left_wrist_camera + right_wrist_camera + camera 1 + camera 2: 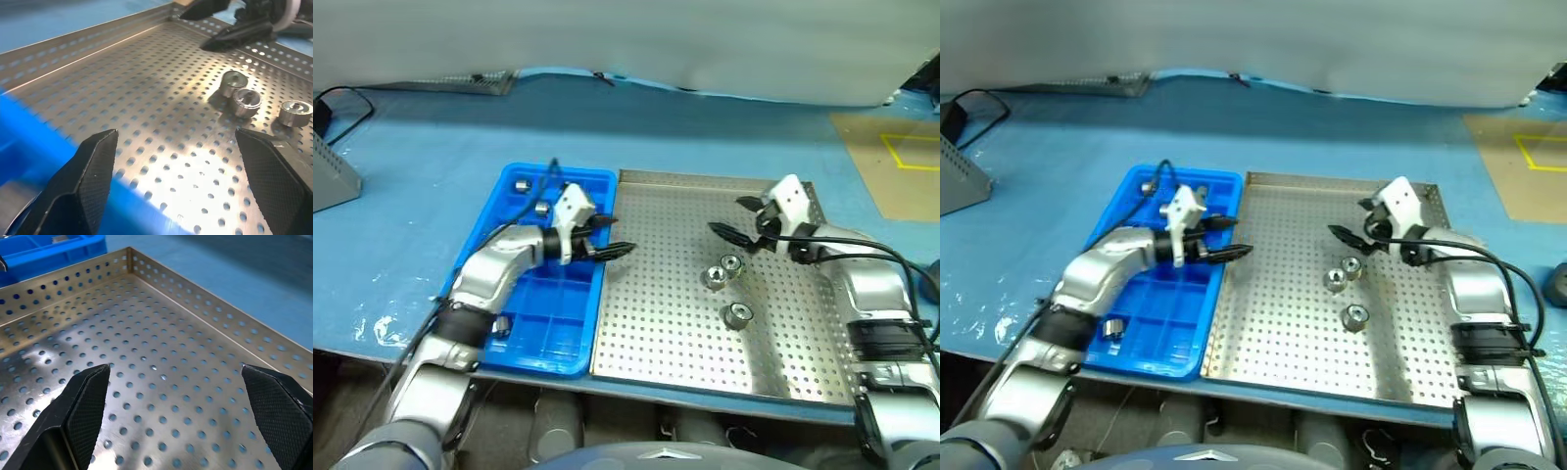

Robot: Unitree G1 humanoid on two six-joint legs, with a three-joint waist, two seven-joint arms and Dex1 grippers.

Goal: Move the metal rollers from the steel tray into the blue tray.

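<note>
Rollers: three lie on the perforated floor of the steel tray, right of its centre. Two of them sit touching each other, one roller just behind its neighbour, and a third roller lies a little nearer the front edge, apart from the pair. In the left wrist view the same three show as short shiny cylinders with dark centre holes, standing on end.

The blue tray sits right against the steel tray's left rim. It already holds some rollers: two in its far-left compartments and, and another in a near-left compartment beside the left forearm.

The left gripper hangs over the border between the two trays, pointing right toward the steel tray. Its fingers are spread wide and hold nothing.

The right gripper hovers above the far right part of the steel tray, behind the pair of rollers, pointing left. Its fingers are also spread wide and empty, with bare perforated metal between them.

Both trays rest on a blue table.
</note>
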